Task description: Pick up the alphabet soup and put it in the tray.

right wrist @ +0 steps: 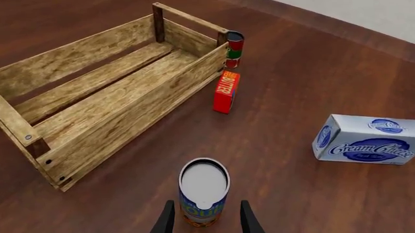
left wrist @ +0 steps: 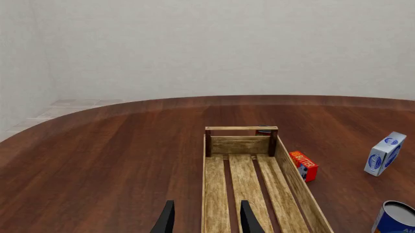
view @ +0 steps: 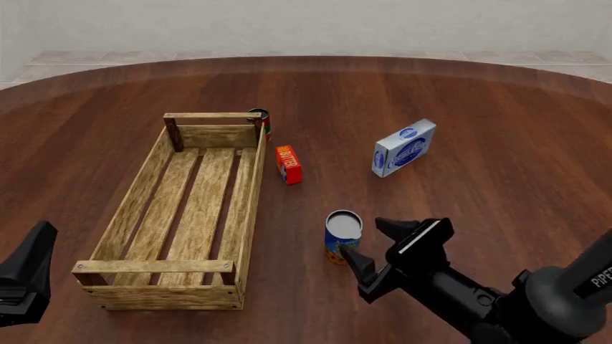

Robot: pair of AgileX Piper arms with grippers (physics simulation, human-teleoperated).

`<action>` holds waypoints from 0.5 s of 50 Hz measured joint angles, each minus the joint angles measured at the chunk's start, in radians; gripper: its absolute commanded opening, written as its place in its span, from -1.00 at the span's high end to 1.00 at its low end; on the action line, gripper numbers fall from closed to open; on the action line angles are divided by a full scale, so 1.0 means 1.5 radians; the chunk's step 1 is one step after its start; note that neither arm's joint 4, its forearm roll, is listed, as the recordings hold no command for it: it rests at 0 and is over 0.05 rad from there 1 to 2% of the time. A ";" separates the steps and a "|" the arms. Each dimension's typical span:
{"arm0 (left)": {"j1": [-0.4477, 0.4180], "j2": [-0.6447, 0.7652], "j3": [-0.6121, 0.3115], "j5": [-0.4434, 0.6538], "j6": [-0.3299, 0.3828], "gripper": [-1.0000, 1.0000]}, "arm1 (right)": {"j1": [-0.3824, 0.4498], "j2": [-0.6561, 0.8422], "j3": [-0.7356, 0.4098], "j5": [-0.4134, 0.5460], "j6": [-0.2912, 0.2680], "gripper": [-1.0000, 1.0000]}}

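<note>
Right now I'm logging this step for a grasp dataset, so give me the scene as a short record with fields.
target: alphabet soup, upright on the table, right of the tray
destination: tray, nothing inside it
right gripper: open, fingers just short of the soup can, not closed on it
left gripper: open, holding nothing, left of the tray's near end
other items: red box and red-and-green can beside the tray; cream cheese box further right
task state: soup not yet lifted
</note>
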 measured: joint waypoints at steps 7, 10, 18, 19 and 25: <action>0.000 0.000 0.000 0.000 0.000 -1.00 | -0.002 0.007 -0.006 0.000 0.000 -1.00; 0.000 0.000 0.000 0.000 0.000 -1.00 | -0.002 0.010 -0.008 0.000 0.001 -1.00; 0.000 0.000 0.000 0.000 0.000 -1.00 | 0.001 0.018 -0.013 0.000 0.001 -1.00; 0.000 0.000 0.000 0.000 0.000 -1.00 | 0.002 0.019 -0.014 0.000 0.001 -1.00; 0.000 0.000 0.000 0.000 0.000 -1.00 | 0.004 0.024 -0.017 0.000 -0.001 -1.00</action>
